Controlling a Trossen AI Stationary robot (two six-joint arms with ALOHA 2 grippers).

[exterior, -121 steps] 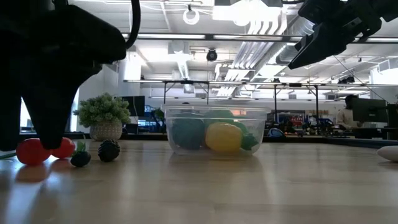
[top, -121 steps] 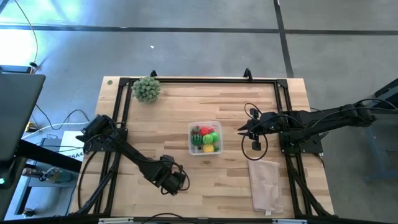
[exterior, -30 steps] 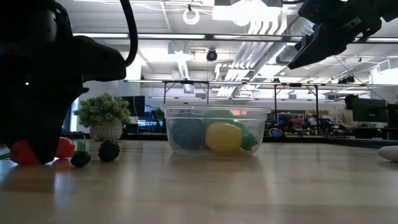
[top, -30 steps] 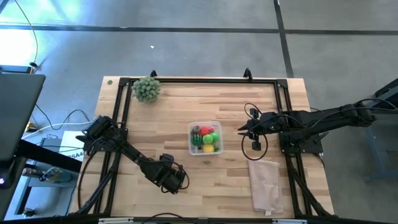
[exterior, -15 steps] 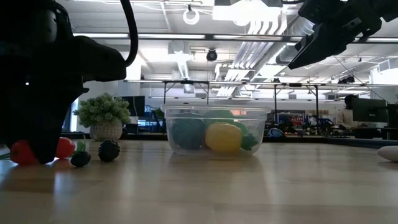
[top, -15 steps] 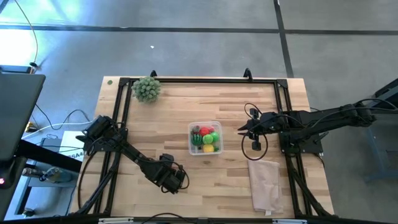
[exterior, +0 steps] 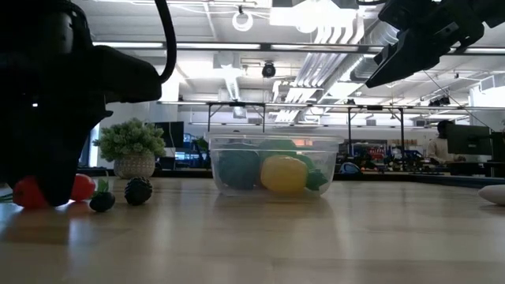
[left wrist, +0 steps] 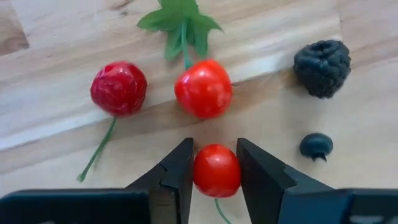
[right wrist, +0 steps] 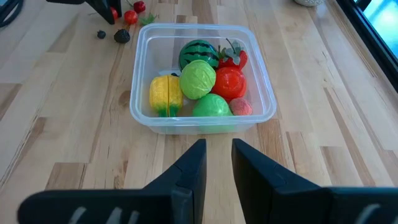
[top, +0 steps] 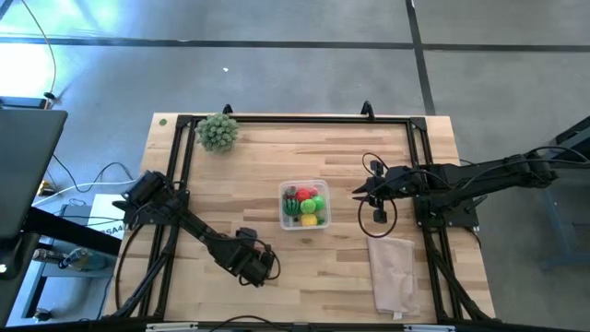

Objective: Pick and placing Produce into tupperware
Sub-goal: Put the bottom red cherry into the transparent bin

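The clear tupperware [top: 303,204] sits mid-table and holds a striped green ball, a yellow piece, green balls and red fruit [right wrist: 199,78]. My left gripper [left wrist: 214,147] is low near the table's near-left part [top: 251,264], shut on a red cherry [left wrist: 216,170]. Just beyond its fingers, loose on the wood, lie a second red cherry [left wrist: 203,88], a darker red one [left wrist: 119,88], green leaves [left wrist: 179,15], a blackberry [left wrist: 321,67] and a tiny dark berry [left wrist: 316,145]. My right gripper [right wrist: 219,149] hangs in the air right of the tupperware [top: 356,193], with a narrow gap between its fingers. My left gripper pinches the round body of the red cherry [left wrist: 216,180] between its two fingers, one finger [left wrist: 180,168] on each side. The fingers come from above, pointing down at the wood. The cherry's thin stem [left wrist: 219,208] trails back between the fingers. Whether the cherry is off the wood does not show.
A bushy pale-green plant [top: 217,132] stands at the far-left corner. A folded beige cloth [top: 395,267] lies near the right edge. A black frame [top: 295,118] runs along the table's far and side edges. Bare wood lies between the left gripper and the tupperware.
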